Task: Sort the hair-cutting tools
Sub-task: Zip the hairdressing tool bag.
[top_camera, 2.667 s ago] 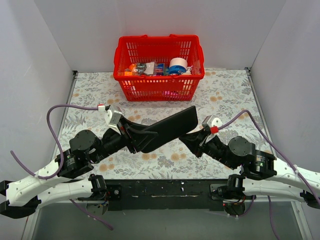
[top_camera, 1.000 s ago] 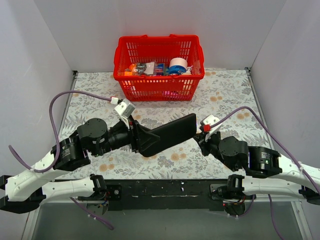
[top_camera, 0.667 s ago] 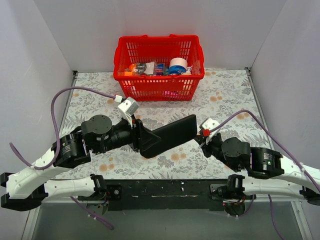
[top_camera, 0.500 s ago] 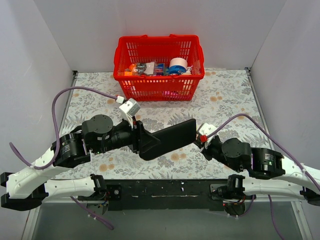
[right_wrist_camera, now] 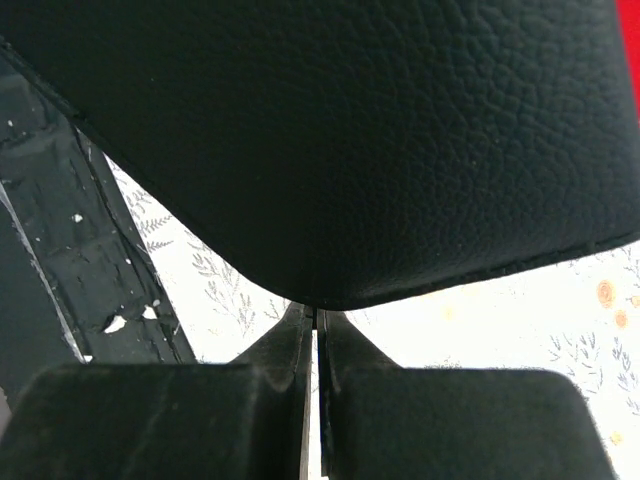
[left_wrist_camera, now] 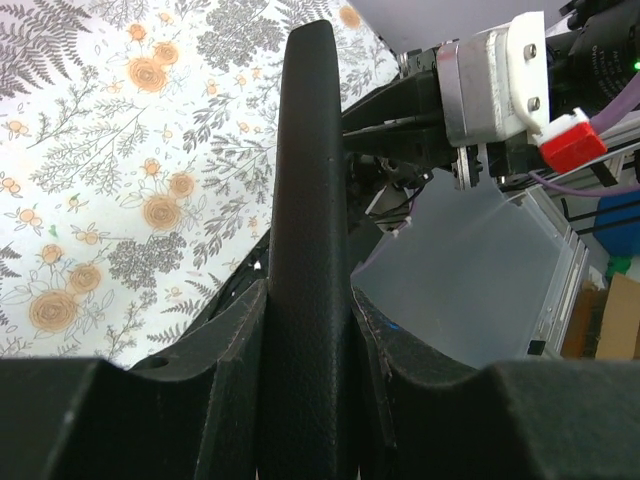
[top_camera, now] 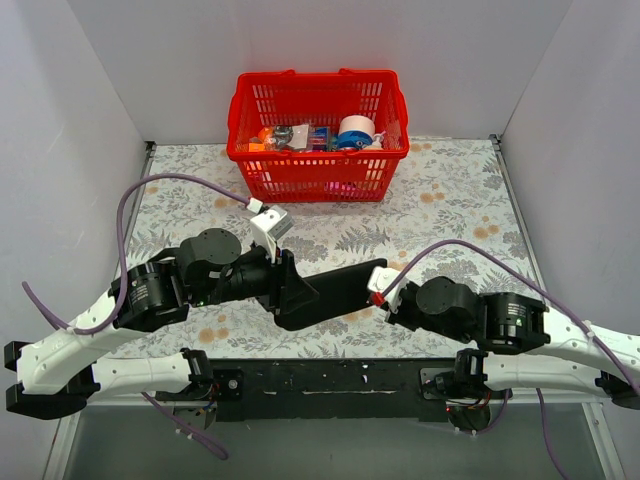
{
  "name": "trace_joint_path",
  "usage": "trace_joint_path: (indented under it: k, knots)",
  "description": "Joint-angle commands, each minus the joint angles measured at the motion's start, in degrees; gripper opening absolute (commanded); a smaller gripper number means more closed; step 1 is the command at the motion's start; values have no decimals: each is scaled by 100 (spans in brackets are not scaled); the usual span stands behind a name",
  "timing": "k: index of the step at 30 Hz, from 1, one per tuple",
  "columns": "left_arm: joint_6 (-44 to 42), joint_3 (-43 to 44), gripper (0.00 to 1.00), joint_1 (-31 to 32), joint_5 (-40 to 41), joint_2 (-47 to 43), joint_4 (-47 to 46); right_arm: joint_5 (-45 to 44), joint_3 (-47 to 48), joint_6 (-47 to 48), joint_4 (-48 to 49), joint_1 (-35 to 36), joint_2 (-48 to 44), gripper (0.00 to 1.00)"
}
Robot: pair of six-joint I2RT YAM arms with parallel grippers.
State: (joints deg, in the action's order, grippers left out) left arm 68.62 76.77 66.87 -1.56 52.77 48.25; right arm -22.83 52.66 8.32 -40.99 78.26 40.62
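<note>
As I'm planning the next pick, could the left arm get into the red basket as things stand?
Probably not yet: the left gripper is shut on the black pouch, whose other end the right gripper seems to touch. The red basket itself is open-topped, with nothing between.

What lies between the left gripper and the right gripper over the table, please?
The flat black pouch spans that stretch in the top external view: the left gripper clamps one end, and the right gripper meets the other.

One pouch [top_camera: 335, 288] at centre, one basket [top_camera: 318, 178] at upper centre, one desk [top_camera: 450, 200], two tools: left tool [left_wrist_camera: 308, 335], right tool [right_wrist_camera: 316, 322].
</note>
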Motion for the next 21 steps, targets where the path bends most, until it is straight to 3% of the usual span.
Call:
trace_joint_path:
  k: [1, 3, 6, 8, 11, 14, 17, 21]
  knots:
    - [55, 119, 0, 19, -310, -294, 193, -785, -28, 363, -726, -21, 25, 1]
    - [81, 57, 0, 19, -283, -329, 272, -679, -19, 442, -638, 5, 34, 1]
    - [99, 5, 0, 10, -344, -382, 247, -1790, -159, 705, -341, 5, -10, 1]
    - [99, 4, 0, 19, -353, -382, 273, -1717, -99, 916, -322, 5, 16, 1]
    - [99, 4, 0, 10, -336, -434, 308, -2479, -116, 1170, 55, 5, -98, 1]
    - [81, -13, 0, 10, -336, -461, 308, -1367, 94, 1207, 179, 5, -186, 1]
    - [64, -74, 0, 19, -336, -487, 229, -2050, 77, 1207, 172, 5, -116, 1]
    - [55, -162, 0, 19, -231, -566, 27, -86, 411, 769, 118, 5, 130, 1]
